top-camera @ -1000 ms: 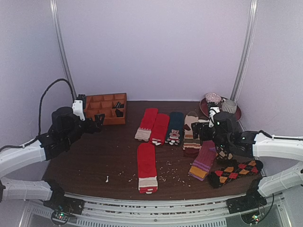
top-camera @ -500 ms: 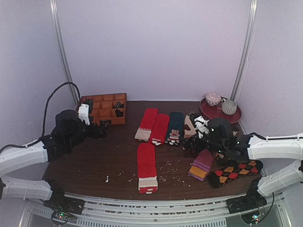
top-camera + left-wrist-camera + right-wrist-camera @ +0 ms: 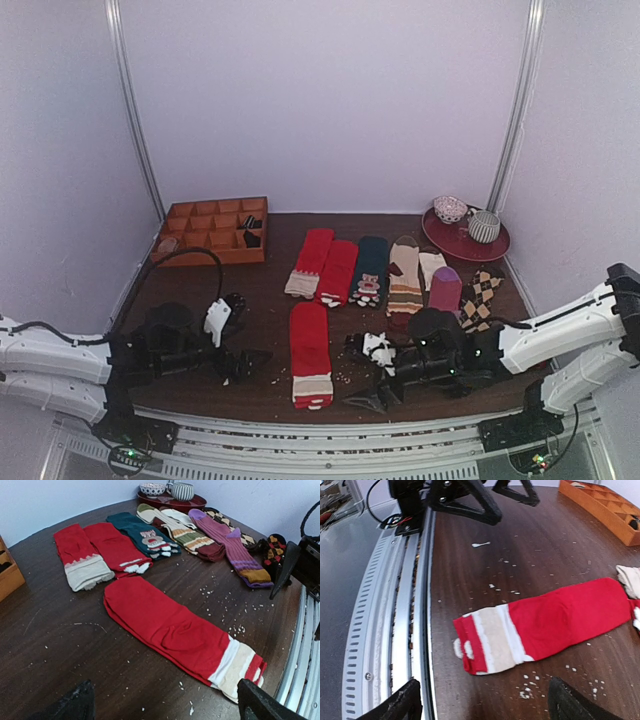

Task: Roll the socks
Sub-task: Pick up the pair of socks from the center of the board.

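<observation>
Several socks (image 3: 310, 350), left pincer (image 3: 247, 330), right pincer (image 3: 358, 375)

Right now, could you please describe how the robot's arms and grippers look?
The left arm and right arm have white shells, black joints. The left gripper and right gripper are black, with pointed fingers and a white block. A black cable loops above the left arm.

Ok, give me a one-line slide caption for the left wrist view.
Left gripper open, low over the flat, unrolled socks, cream striped band at right; other socks lined up behind.
</observation>
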